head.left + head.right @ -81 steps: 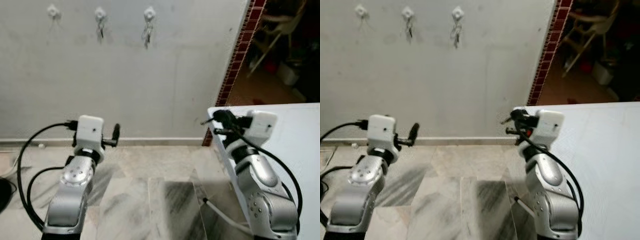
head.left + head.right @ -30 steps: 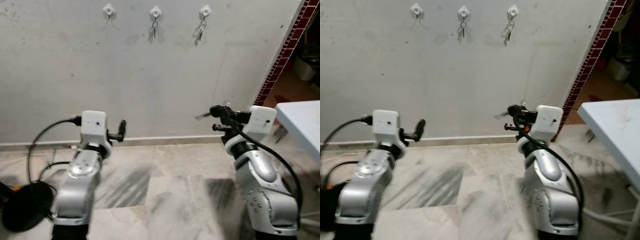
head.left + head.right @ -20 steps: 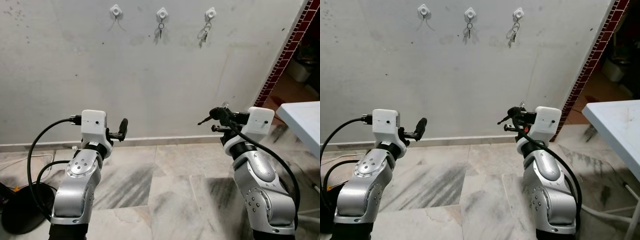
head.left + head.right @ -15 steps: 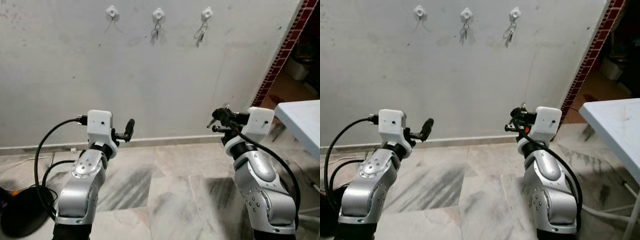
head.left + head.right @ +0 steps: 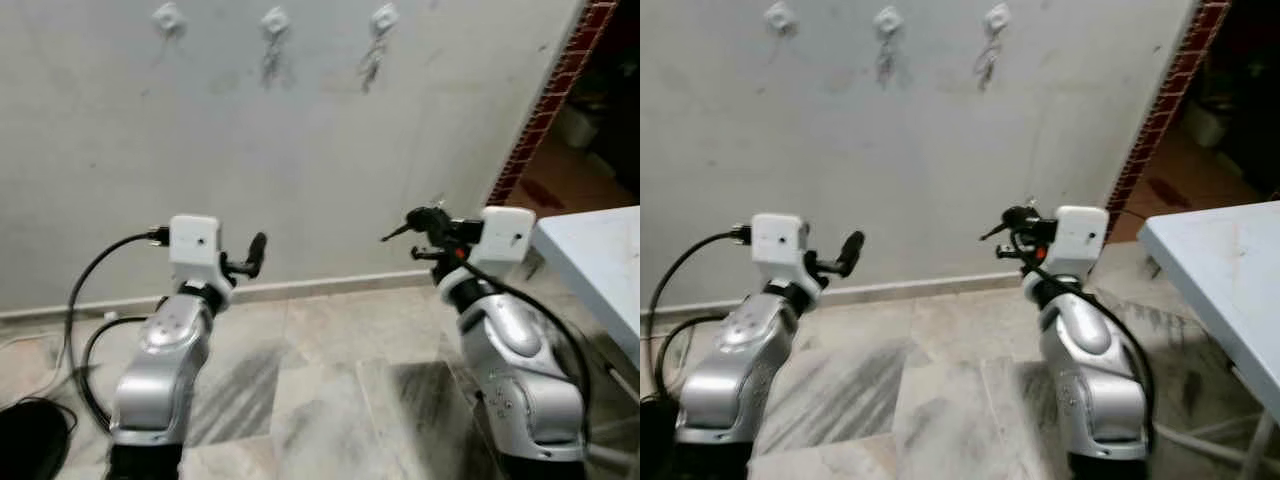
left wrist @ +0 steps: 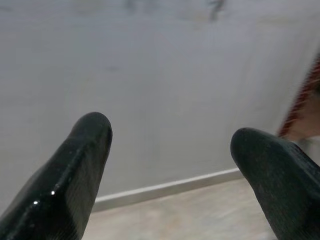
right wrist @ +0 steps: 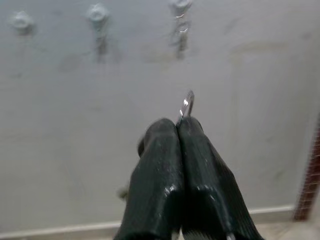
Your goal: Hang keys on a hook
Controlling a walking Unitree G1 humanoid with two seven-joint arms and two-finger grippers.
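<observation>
A pale, scuffed plaster wall (image 5: 300, 170) fills the background, with three small white hooks in a row near the top: the left hook (image 5: 167, 17) looks bare, while the middle hook (image 5: 274, 20) and the right hook (image 5: 384, 16) each carry a small dark dangling bunch, blurred here. The right hand (image 5: 415, 217), at the end of a smooth silver arm with a boxy white wrist camera, is raised in front of the wall well below the hooks; its two long, glossy black fingers (image 7: 165, 165) are pressed tightly together, clenched on the keys (image 7: 187, 104), of which a thin shiny metal ring pokes out just past the fingertips. The left hand (image 5: 253, 252) is held at a similar height, pointing toward the wall, its rounded black fingers (image 6: 80, 160) spread wide apart with nothing between them. Below lies a grey-veined marble tile floor (image 5: 320, 400) with a pale skirting strip. A flat, pale blue table (image 5: 1220, 280) edge sits to the right, beside a column of red-brown brick (image 5: 545, 100).
</observation>
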